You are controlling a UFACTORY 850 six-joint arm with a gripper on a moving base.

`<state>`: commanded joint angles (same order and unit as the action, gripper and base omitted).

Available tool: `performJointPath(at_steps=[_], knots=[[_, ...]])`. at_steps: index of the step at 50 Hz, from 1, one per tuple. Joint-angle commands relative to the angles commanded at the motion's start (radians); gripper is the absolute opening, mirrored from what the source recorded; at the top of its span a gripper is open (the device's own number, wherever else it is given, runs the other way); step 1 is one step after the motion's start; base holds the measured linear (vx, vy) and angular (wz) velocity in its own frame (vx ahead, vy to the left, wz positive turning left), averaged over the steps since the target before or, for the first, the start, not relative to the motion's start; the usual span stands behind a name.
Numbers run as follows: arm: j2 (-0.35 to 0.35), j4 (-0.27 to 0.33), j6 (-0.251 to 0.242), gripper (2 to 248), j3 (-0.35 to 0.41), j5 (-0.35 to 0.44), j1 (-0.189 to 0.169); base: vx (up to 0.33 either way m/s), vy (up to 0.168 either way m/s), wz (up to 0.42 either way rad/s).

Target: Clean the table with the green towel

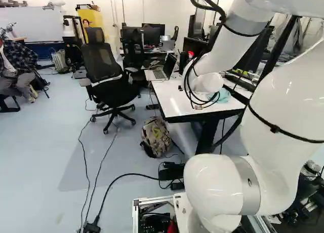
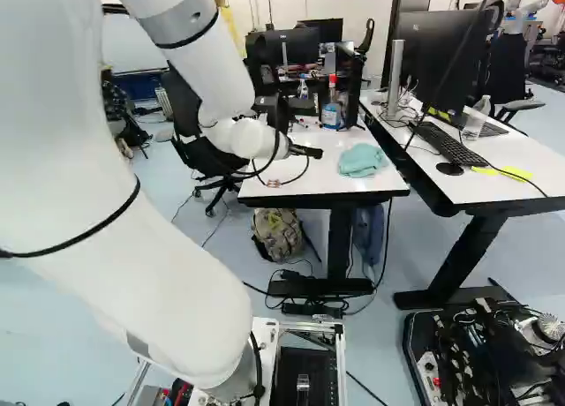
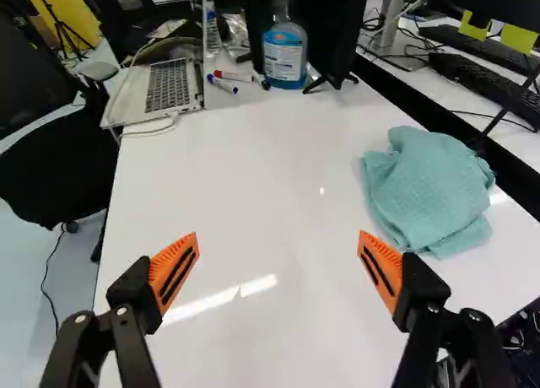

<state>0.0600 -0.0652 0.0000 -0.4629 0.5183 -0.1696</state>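
Table [image 3: 253,177]: a laptop [image 3: 169,88] is being borne at its far corner.
Claw [image 3: 278,236]: is being held wide open, nothing being gripped.
Green towel [image 3: 430,190]: is being seen bunched on the table, ahead of the right finger.
Towel feel: light, limp softness is being expected.
Towel hold: thick middle folds are being favoured over loose edges.

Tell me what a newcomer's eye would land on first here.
The big white arm, filling the left of the right base view. Then the crumpled turquoise towel on the white table, ahead of the open gripper and to one side, and the blue-labelled bottle farther back.
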Motion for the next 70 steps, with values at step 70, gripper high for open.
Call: performJointPath(at_steps=[70], knots=[[0.215,0.064,0.000,247,0.368,0.347,0.166,0.000,0.000,0.000]])
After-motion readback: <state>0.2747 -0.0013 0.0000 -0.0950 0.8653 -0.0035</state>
